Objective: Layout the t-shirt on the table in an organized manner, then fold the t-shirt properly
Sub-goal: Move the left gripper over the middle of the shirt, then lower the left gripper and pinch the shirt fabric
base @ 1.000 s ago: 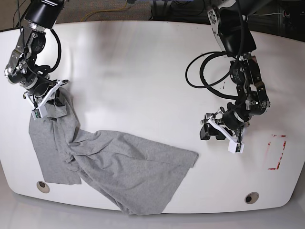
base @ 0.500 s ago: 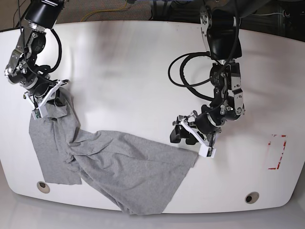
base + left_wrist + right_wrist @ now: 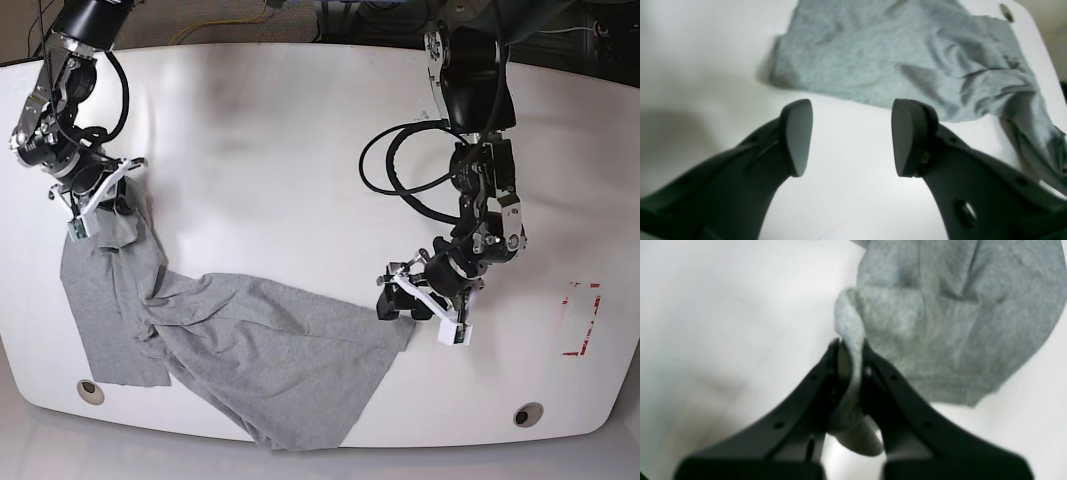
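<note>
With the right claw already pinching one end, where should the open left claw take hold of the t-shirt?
Probably the free corner of the t-shirt nearest the left claw, approached from the bare table side. That corner lies flat and single-layered, unlike the bunched folds near the right claw.

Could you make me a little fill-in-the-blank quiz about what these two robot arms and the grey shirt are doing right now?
1. The right gripper is shut on a fold of the ____ t-shirt.
2. The left gripper has its jaws ____, holding nothing.
3. The left gripper hovers beside the t-shirt's corner, above the bare ____ table.
4. Near the table's edge is a ____ tape mark.

Missing words: grey; open; white; red
</note>
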You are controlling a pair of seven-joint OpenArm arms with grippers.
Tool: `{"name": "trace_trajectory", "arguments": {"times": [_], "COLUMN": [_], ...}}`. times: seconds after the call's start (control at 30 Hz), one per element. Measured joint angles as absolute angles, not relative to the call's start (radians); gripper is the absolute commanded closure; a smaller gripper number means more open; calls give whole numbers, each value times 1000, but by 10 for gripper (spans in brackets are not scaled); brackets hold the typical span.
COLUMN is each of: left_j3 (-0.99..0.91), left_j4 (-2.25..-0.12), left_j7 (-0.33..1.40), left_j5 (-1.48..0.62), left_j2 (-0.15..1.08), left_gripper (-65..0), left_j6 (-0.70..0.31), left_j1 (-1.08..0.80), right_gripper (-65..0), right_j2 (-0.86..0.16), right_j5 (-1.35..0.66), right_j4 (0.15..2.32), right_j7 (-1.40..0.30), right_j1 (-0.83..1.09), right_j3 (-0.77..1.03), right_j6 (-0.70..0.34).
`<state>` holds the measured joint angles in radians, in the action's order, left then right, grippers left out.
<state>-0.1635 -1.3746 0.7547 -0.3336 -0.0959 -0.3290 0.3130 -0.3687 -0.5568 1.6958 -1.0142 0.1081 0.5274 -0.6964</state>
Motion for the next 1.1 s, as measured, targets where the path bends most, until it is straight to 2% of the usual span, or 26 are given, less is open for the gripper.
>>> {"name": "trace_trajectory", "arguments": {"times": [0.23,0.33,0.4,0.5,0.53,0.6,0.7,1.1], "left_j3": [-167,-168,-168,-167,-165,-159,-155,-108], "left_j4": [-1400,-1400,-1397,-1385,-1378,-1361,-1340,-1319], "left_j7": [757,757,758,754,754,754,755,754], "left_j5": [-336,-334,-331,-329,-330,-330,-334,-332], "left_j2": [-92,-91,-95,-115,-123,-134,-145,-152], "left_gripper": [-351,-353,-353,-353,-353,-353,-353,-353], "left_j6": [-329,-329,-328,-324,-325,-326,-331,-325], "left_j1": [314,313,313,314,315,316,316,324], "right_gripper": [-8,-59,-140,-308,-390,-509,-650,-650], "right_j2": [-321,-302,-302,-302,-302,-302,-302,-299], "right_j5": [-559,-557,-554,-554,-555,-557,-557,-556], "right_j4": [1781,1784,1784,1785,1785,1787,1790,1872], "right_j7": [-1018,-1018,-1018,-1021,-1021,-1026,-1034,-1053], "right_j1": [213,226,231,231,231,231,231,170], "right_j3": [552,571,572,574,574,575,575,570], "right_j6": [-700,-700,-697,-697,-696,-696,-697,-700]}}
